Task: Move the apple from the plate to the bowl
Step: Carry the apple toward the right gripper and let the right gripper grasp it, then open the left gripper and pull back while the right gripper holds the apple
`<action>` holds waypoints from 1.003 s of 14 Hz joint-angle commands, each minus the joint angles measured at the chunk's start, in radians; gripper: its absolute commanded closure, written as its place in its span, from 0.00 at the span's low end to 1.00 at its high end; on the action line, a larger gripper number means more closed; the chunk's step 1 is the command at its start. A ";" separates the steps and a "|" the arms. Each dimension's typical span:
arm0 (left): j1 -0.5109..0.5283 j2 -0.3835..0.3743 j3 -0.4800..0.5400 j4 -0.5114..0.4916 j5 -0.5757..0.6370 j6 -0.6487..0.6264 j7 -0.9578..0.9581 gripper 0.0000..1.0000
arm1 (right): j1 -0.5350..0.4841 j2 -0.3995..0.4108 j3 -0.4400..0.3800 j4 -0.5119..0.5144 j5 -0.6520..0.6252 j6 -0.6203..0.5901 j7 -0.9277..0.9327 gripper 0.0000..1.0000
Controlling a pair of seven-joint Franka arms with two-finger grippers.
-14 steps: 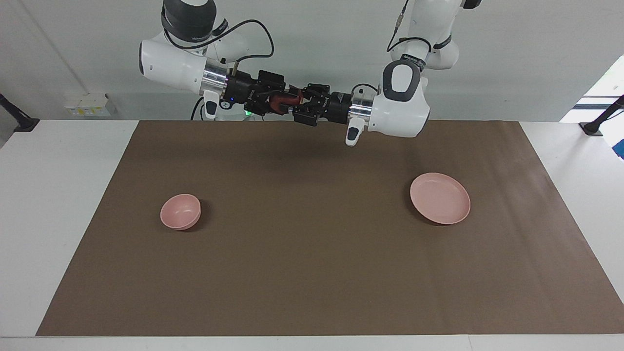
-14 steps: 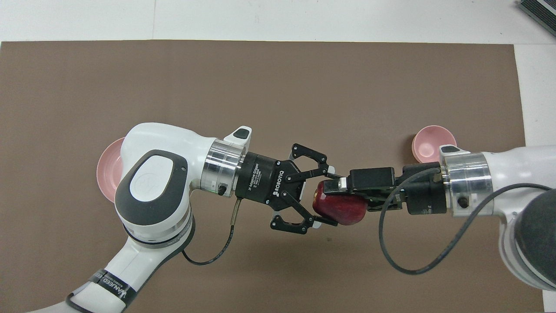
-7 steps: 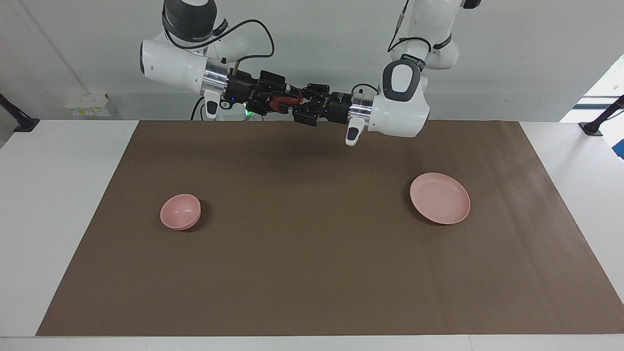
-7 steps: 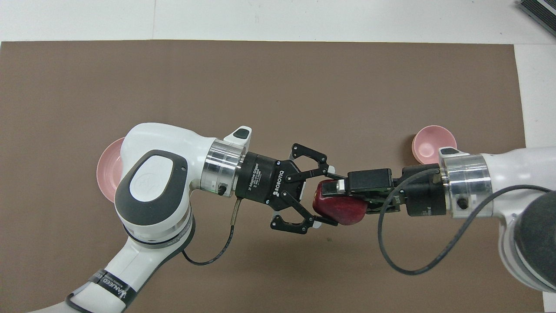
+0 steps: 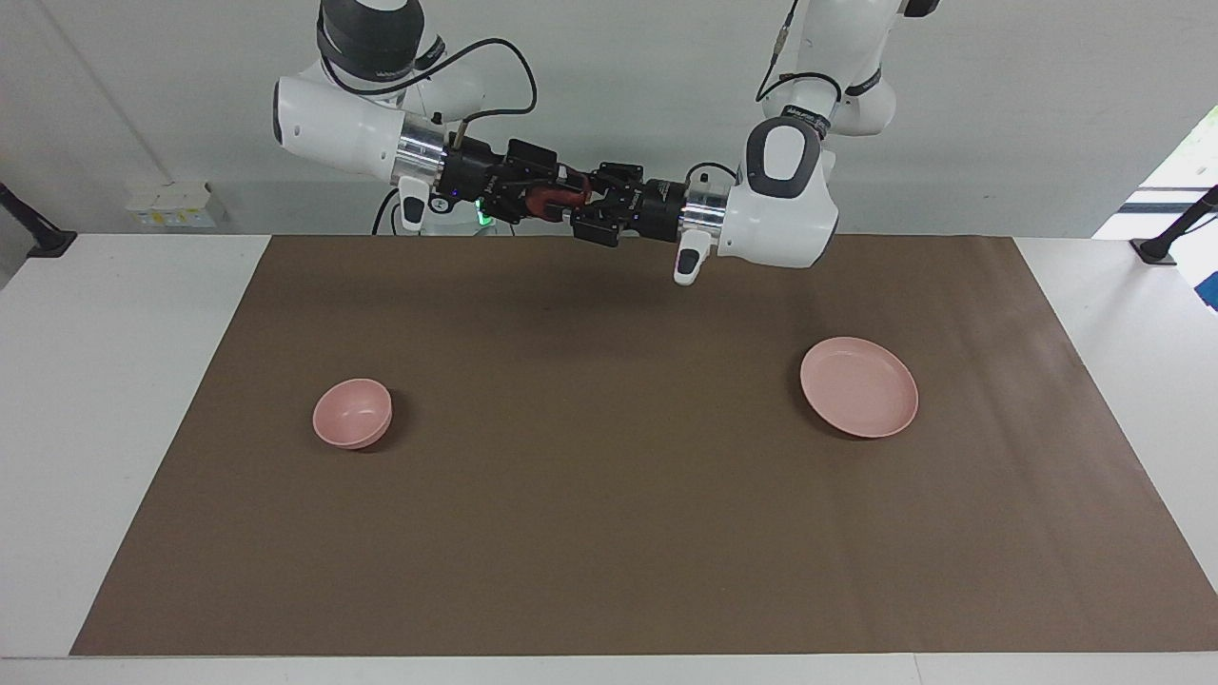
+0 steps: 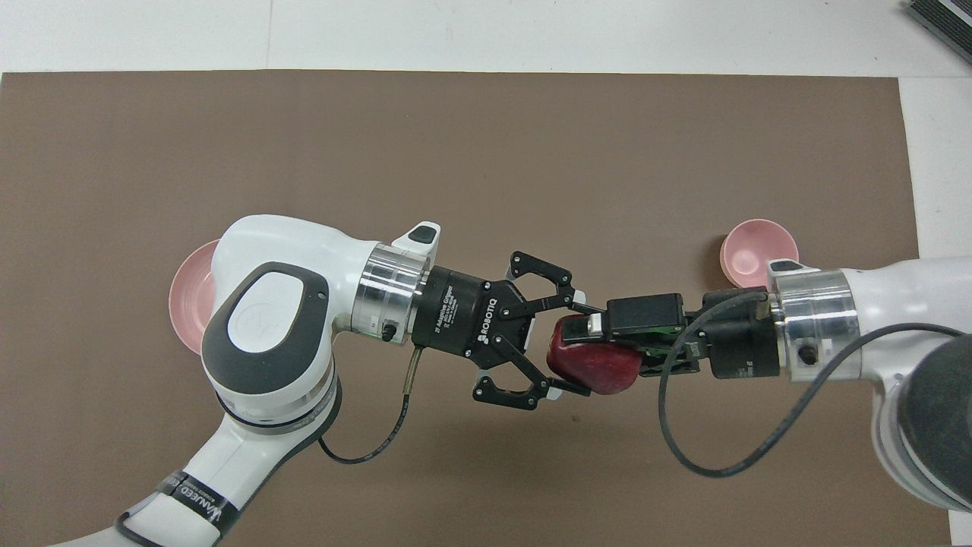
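Above brown mat (image 5: 609,476), right fingers (image 6: 588,325) have clamped the apple (image 6: 592,365).

White arms (image 6: 281,296) — black ROBOTIQ-marked tool (image 6: 566,346), looped cables.

From overhead, the left arm (image 6: 266,334) hides most of the plate (image 6: 186,296), and the right gripper (image 6: 588,346) covers part of the apple (image 6: 596,368). The right arm (image 6: 911,334) is cut off by the edge.

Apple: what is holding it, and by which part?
The right gripper grips the apple top and bottom, in mid-air; the left gripper is at its other end, grip unclear.
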 commanded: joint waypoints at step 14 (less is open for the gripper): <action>0.128 -0.073 0.031 0.098 1.113 -0.003 0.006 0.00 | -0.117 0.224 -0.002 0.119 -0.815 0.050 -0.216 1.00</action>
